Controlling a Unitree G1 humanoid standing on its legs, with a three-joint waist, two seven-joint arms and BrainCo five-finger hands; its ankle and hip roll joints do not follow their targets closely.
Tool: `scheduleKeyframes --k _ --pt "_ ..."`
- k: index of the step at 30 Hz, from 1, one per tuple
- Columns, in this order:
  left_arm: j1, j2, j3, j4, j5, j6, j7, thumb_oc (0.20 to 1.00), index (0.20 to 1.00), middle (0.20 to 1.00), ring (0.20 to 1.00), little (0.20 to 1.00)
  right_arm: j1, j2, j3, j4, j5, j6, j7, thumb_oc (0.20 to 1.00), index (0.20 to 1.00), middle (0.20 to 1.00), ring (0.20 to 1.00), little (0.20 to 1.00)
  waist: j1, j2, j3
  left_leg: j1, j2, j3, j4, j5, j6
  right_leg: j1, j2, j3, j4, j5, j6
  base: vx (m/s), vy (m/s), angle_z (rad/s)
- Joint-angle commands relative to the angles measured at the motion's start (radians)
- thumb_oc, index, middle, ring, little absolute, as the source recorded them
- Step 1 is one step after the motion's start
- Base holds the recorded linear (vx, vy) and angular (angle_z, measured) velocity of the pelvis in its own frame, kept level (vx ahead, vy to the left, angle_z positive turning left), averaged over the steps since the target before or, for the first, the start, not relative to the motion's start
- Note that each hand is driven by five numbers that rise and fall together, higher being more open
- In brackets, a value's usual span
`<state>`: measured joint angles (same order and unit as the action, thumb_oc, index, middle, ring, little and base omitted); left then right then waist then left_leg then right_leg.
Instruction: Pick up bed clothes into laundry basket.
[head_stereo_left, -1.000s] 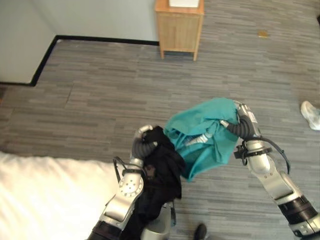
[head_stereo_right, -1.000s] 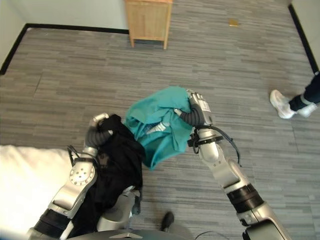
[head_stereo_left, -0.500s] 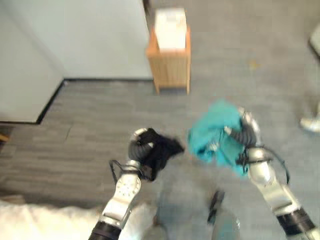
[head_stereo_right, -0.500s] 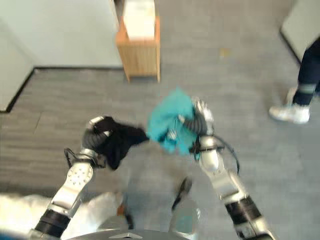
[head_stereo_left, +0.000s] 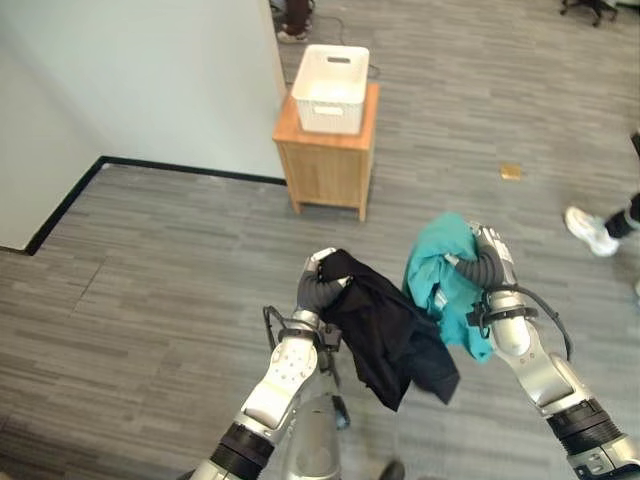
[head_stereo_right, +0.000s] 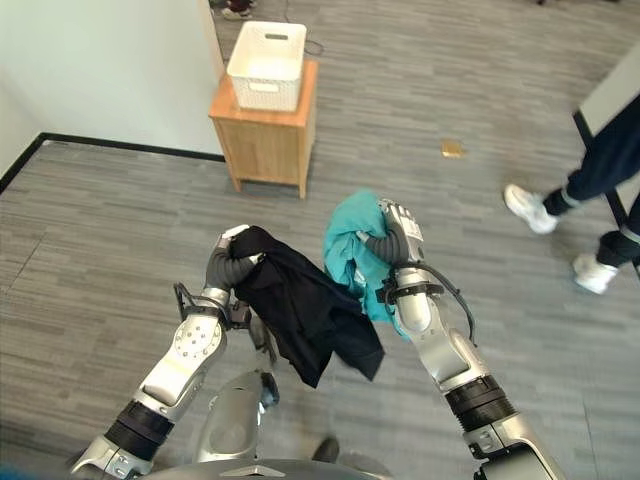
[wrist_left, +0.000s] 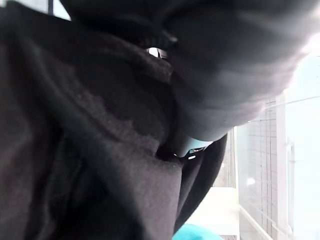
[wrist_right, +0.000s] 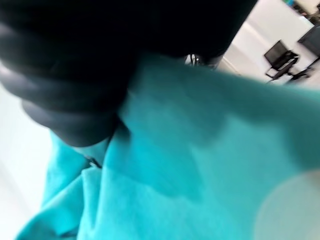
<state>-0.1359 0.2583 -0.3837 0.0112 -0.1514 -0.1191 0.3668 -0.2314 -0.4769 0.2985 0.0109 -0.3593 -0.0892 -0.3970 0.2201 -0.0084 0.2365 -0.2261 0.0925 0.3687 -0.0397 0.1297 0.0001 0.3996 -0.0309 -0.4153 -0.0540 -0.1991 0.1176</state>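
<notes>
My left hand (head_stereo_left: 318, 283) is raised in front of me and shut on a black garment (head_stereo_left: 392, 338), which hangs down and out toward my right arm. In the left wrist view the black cloth (wrist_left: 90, 150) drapes over the hand. My right hand (head_stereo_left: 482, 262) is held up at the same height, shut on a bunched teal garment (head_stereo_left: 441, 280); its wrist view has teal cloth (wrist_right: 190, 165) close against the dark cover. A white laundry basket (head_stereo_left: 331, 76) stands on a wooden nightstand (head_stereo_left: 325, 165) ahead of me by the wall, well beyond both hands.
The pale wall (head_stereo_left: 150, 80) with a black skirting runs along the left. A person's legs and white shoes (head_stereo_right: 527, 208) stand at the right. A small tan scrap (head_stereo_left: 511, 172) lies on the grey plank floor (head_stereo_left: 170, 260).
The camera has swung away from the bed, which has left the picture; the basket on the nightstand has come into view. Both hands keep their garments; the black one now swings out rightward.
</notes>
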Motion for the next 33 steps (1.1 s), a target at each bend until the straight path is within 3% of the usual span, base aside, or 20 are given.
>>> scheduleKeyframes --k 1,2,4,6,7,8,10,13,16,17,18,19,22,24,25,26,28,29,31,33 --pt "-0.139 0.015 -0.043 -0.081 0.018 -0.059 0.047 0.200 0.200 0.200 0.200 0.200 -0.090 -0.021 -0.068 -0.075 -0.037 -0.029 -0.068 0.200 0.200 0.200 0.200 0.200 0.050 -0.009 0.005 0.128 0.057 0.080 -0.045 0.028 -0.014 -0.085 -0.112 -0.022 0.324 0.123 0.125 0.72 0.174 -0.07" --pt "-0.158 0.031 -0.039 -0.076 0.034 -0.056 0.061 0.200 0.200 0.200 0.200 0.200 -0.105 -0.032 -0.086 -0.078 -0.034 -0.030 -0.070 0.200 0.200 0.200 0.200 0.200 0.023 -0.002 0.017 0.195 0.069 0.084 -0.047 -0.012 -0.007 -0.186 -0.168 -0.049 0.535 0.268 0.144 0.58 0.108 0.43" --pt "-0.190 0.028 -0.043 -0.072 0.034 -0.062 0.068 0.200 0.200 0.200 0.200 0.200 -0.125 -0.045 -0.095 -0.086 -0.037 -0.029 -0.063 0.200 0.200 0.200 0.200 0.200 0.002 0.020 0.032 0.245 0.080 0.060 -0.048 -0.046 -0.007 -0.302 -0.217 -0.063 0.614 0.284 0.144 0.51 0.061 0.61" --pt "-0.200 0.026 -0.045 -0.075 0.039 -0.066 0.068 0.200 0.200 0.200 0.200 0.200 -0.134 -0.062 -0.112 -0.094 -0.020 -0.035 -0.062 0.200 0.200 0.200 0.200 0.200 -0.036 0.025 0.049 0.292 0.064 0.014 -0.048 -0.087 -0.021 -0.377 -0.243 -0.076 0.536 0.245 0.142 0.61 -0.070 0.27" --pt "-0.179 0.022 -0.033 -0.076 0.036 -0.071 0.052 0.200 0.200 0.200 0.200 0.200 -0.111 -0.085 -0.139 -0.104 -0.004 -0.038 -0.059 0.200 0.200 0.200 0.200 0.200 -0.059 0.014 0.046 0.329 0.055 -0.005 -0.048 -0.123 -0.046 -0.405 -0.251 -0.095 0.337 0.220 0.117 0.51 -0.153 0.51" --pt "-0.178 0.022 -0.033 -0.076 0.036 -0.070 0.052 0.200 0.200 0.200 0.200 0.200 -0.109 -0.085 -0.139 -0.105 -0.004 -0.038 -0.058 0.200 0.200 0.200 0.200 0.200 -0.062 0.016 0.047 0.330 0.057 -0.008 -0.048 -0.123 -0.047 -0.398 -0.247 -0.100 0.330 0.222 0.117 0.51 -0.244 0.91" --pt "-0.140 0.023 -0.025 -0.074 0.038 -0.078 0.016 0.200 0.200 0.200 0.200 0.200 -0.085 -0.116 -0.180 -0.114 -0.010 -0.030 -0.065 0.200 0.200 0.200 0.200 0.200 -0.096 0.005 0.037 0.385 0.068 -0.054 -0.048 -0.179 -0.090 -0.468 -0.276 -0.048 0.068 0.283 0.123 0.52 -0.273 1.37" --pt "-0.108 0.019 -0.017 -0.060 0.044 -0.076 -0.017 0.200 0.200 0.200 0.200 0.200 -0.090 -0.165 -0.213 -0.125 -0.046 -0.008 -0.074 0.200 0.200 0.200 0.200 0.200 -0.120 0.001 0.012 0.470 0.077 -0.083 -0.048 -0.250 -0.100 -0.489 -0.283 -0.003 0.001 0.324 0.132 0.56 -0.235 1.28" --pt "-0.088 0.013 -0.012 -0.066 0.021 -0.077 -0.033 0.200 0.200 0.200 0.200 0.200 -0.143 -0.203 -0.210 -0.124 -0.055 0.001 -0.086 0.200 0.200 0.200 0.200 0.200 -0.120 -0.005 -0.001 0.517 0.089 -0.075 0.020 -0.268 -0.118 -0.431 -0.262 -0.004 -0.013 0.325 0.121 0.42 -0.217 0.53" --pt "-0.077 0.005 -0.011 -0.072 -0.009 -0.082 -0.035 0.200 0.200 0.200 0.200 0.200 -0.212 -0.238 -0.201 -0.132 -0.045 -0.006 -0.087 0.200 0.200 0.200 0.200 0.200 -0.110 0.002 0.006 0.454 0.148 -0.086 0.286 -0.204 -0.138 -0.358 -0.216 -0.018 -0.028 0.303 0.077 0.17 -0.227 0.11" --pt "-0.079 0.005 -0.009 -0.072 -0.010 -0.082 -0.035 0.200 0.200 0.200 0.200 0.200 -0.216 -0.240 -0.200 -0.130 -0.044 -0.006 -0.088 0.200 0.200 0.200 0.200 0.200 -0.116 0.002 0.007 0.441 0.150 -0.094 0.299 -0.204 -0.139 -0.360 -0.216 -0.023 -0.029 0.306 0.073 0.29 -0.473 -0.11" --pt "-0.074 -0.003 -0.021 -0.073 -0.024 -0.082 -0.039 0.200 0.200 0.200 0.200 0.200 -0.337 -0.316 -0.175 -0.110 -0.009 -0.011 -0.103 0.200 0.200 0.200 0.200 0.200 -0.089 -0.008 0.038 0.284 0.171 -0.147 0.608 -0.120 -0.154 -0.285 -0.193 -0.058 -0.033 0.261 0.022 0.18 -0.386 -0.41" --pt "-0.074 0.006 -0.028 -0.075 -0.026 -0.084 -0.037 0.200 0.200 0.200 0.200 0.200 -0.473 -0.385 -0.122 -0.054 0.011 0.000 -0.106 0.200 0.200 0.200 0.200 0.200 -0.066 -0.030 0.057 0.182 0.221 -0.099 0.715 -0.112 -0.161 -0.240 -0.174 -0.074 -0.033 0.211 0.006 0.17 -0.229 -0.38" --pt "-0.061 0.002 -0.030 -0.059 -0.035 -0.087 -0.051 0.200 0.200 0.200 0.200 0.200 -0.622 -0.452 -0.057 0.037 0.050 0.010 -0.100 0.200 0.200 0.200 0.200 0.200 -0.038 -0.039 0.044 0.113 0.219 0.005 0.521 -0.149 -0.139 -0.197 -0.157 -0.083 -0.033 0.170 0.028 0.37 -0.075 0.03" --pt "-0.063 -0.001 -0.026 -0.058 -0.034 -0.087 -0.052 0.200 0.200 0.200 0.200 0.200 -0.635 -0.453 -0.046 0.045 0.052 0.008 -0.102 0.200 0.200 0.200 0.200 0.200 -0.040 -0.045 0.042 0.118 0.205 0.015 0.499 -0.136 -0.132 -0.205 -0.169 -0.081 -0.033 0.176 0.029 0.55 0.036 0.32" --pt "-0.046 0.004 -0.025 -0.042 -0.024 -0.089 -0.058 0.200 0.200 0.200 0.200 0.200 -0.698 -0.483 -0.015 0.109 0.065 0.004 -0.102 0.200 0.200 0.200 0.200 0.200 -0.020 -0.021 0.018 0.105 0.202 0.135 0.253 -0.065 -0.133 -0.160 -0.130 -0.114 -0.033 0.140 0.047 0.32 0.038 0.12" --pt "-0.041 0.009 -0.031 -0.036 -0.025 -0.090 -0.058 0.200 0.200 0.200 0.200 0.200 -0.739 -0.492 0.008 0.137 0.067 0.008 -0.098 0.200 0.200 0.200 0.200 0.200 -0.010 -0.016 0.002 0.114 0.196 0.177 0.181 -0.040 -0.142 -0.141 -0.120 -0.122 -0.033 0.120 0.052 0.41 0.013 0.14" --pt "-0.039 0.018 -0.038 -0.027 -0.025 -0.086 -0.055 0.200 0.200 0.200 0.200 0.200 -0.816 -0.487 0.066 0.224 0.080 0.018 -0.096 0.200 0.200 0.200 0.200 0.200 -0.003 -0.007 -0.020 0.135 0.228 0.347 0.109 0.003 -0.137 -0.112 -0.106 -0.195 -0.033 0.110 0.052 0.35 -0.025 0.48" --pt "-0.034 0.018 -0.017 -0.013 -0.038 -0.073 -0.052 0.200 0.200 0.200 0.200 0.200 -0.862 -0.455 0.128 0.319 0.078 0.036 -0.083 0.200 0.200 0.200 0.200 0.200 0.011 0.007 -0.040 0.184 0.211 0.394 0.066 0.005 -0.116 -0.085 -0.083 -0.221 -0.027 0.120 0.051 0.36 0.003 0.61" --pt "-0.022 0.014 -0.008 -0.009 -0.044 -0.069 -0.058 0.200 0.200 0.200 0.200 0.200 -0.863 -0.440 0.136 0.348 0.073 0.040 -0.077 0.200 0.200 0.200 0.200 0.200 0.022 0.007 -0.045 0.189 0.185 0.376 0.052 0.001 -0.107 -0.063 -0.078 -0.216 -0.022 0.122 0.056 0.35 0.066 0.42"
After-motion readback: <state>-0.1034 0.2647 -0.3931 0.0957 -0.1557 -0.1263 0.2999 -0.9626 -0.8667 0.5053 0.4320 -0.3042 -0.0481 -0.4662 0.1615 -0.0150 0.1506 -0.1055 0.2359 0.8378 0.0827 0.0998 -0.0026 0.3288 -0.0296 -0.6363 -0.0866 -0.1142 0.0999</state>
